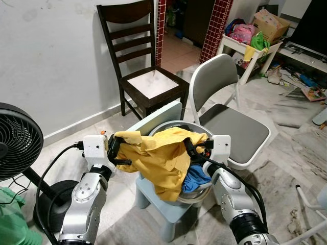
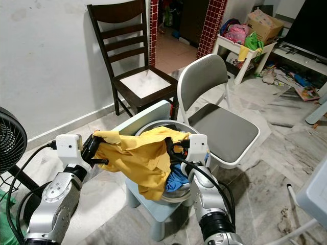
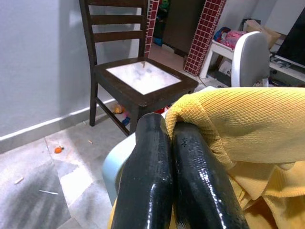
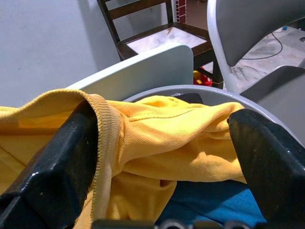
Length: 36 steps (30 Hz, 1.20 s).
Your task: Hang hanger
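Note:
A yellow garment [image 1: 158, 155] hangs stretched between my two grippers, above a metal basin [image 1: 200, 195] that sits on a small pale blue chair [image 1: 158, 118]. My left gripper [image 1: 115, 148] is shut on one corner of the garment; in the left wrist view its fingertips [image 3: 167, 131] pinch the yellow knit. My right gripper [image 1: 192, 147] is at the garment's other side, over the basin. Its fingers [image 4: 71, 148] stand wide apart, with the yellow cloth [image 4: 162, 129] draped over one finger and lying between them. A blue cloth [image 1: 196, 178] lies in the basin under the garment.
A grey folding chair [image 1: 235, 127] stands right behind the basin, and a dark wooden chair [image 1: 148, 84] against the wall. A black fan [image 1: 15, 140] is at my left. A cluttered white table [image 1: 250, 43] and litter fill the far right.

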Available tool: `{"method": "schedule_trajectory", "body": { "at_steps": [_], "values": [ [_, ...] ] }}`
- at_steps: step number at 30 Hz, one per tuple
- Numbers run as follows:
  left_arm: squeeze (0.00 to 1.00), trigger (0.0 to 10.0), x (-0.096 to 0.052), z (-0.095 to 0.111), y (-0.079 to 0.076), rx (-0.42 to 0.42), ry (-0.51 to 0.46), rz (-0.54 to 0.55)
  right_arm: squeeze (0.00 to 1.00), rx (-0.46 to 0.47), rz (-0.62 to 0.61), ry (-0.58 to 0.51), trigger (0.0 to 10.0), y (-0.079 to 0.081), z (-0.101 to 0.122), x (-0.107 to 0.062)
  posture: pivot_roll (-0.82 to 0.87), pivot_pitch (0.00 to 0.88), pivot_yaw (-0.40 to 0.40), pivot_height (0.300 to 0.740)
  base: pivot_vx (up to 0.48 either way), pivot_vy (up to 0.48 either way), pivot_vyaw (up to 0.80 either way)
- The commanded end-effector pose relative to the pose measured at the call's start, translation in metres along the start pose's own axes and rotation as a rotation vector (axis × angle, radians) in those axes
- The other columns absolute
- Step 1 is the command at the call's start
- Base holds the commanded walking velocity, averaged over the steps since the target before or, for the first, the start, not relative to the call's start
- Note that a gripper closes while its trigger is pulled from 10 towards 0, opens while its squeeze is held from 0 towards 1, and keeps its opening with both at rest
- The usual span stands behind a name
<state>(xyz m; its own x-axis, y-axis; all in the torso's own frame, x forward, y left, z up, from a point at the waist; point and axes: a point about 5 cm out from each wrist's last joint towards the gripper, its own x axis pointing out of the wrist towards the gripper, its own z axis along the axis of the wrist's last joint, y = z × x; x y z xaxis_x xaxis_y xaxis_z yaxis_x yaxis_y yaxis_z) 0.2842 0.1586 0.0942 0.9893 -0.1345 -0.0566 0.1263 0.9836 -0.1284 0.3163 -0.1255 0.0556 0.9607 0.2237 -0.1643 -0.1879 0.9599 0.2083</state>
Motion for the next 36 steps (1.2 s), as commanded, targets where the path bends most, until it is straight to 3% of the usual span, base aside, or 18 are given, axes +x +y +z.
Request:
{"method": "schedule_trajectory", "body": {
  "at_steps": [1,9,17,21,28,36],
  "values": [
    [0.0,10.0,0.003,0.001,0.001,0.006,0.008,0.009,0.13,0.015,-0.022,-0.016,10.0,-0.005,0.005,0.002,0.04,0.0,-0.046,0.74,0.0,0.0,0.0],
    [0.0,10.0,0.009,0.002,-0.002,-0.015,-0.004,-0.03,0.13,-0.006,0.001,-0.023,10.0,-0.001,0.011,0.008,0.04,0.0,-0.049,0.74,0.0,0.0,-0.51],
    [0.0,10.0,0.012,0.006,-0.01,-0.023,-0.028,-0.066,0.13,-0.06,0.044,-0.002,10.0,0.007,0.012,0.016,0.06,0.0,-0.043,0.74,0.0,0.0,0.0],
    [0.0,10.0,0.016,0.013,-0.007,-0.002,-0.054,-0.048,0.14,-0.074,0.077,-0.005,10.0,0.017,0.014,0.02,0.06,0.0,-0.047,0.74,0.0,0.0,0.0],
    [0.0,10.0,0.016,0.008,0.001,0.025,-0.029,0.017,0.13,-0.071,0.096,0.01,10.0,0.025,0.005,0.018,0.06,0.0,-0.045,0.74,0.0,0.0,0.0],
    [0.0,10.0,0.016,0.003,0.001,0.06,-0.006,0.055,0.13,-0.067,0.091,0.03,10.0,0.024,-0.004,0.014,0.05,0.006,-0.039,0.74,-0.063,0.0,0.0]
  ]
}}
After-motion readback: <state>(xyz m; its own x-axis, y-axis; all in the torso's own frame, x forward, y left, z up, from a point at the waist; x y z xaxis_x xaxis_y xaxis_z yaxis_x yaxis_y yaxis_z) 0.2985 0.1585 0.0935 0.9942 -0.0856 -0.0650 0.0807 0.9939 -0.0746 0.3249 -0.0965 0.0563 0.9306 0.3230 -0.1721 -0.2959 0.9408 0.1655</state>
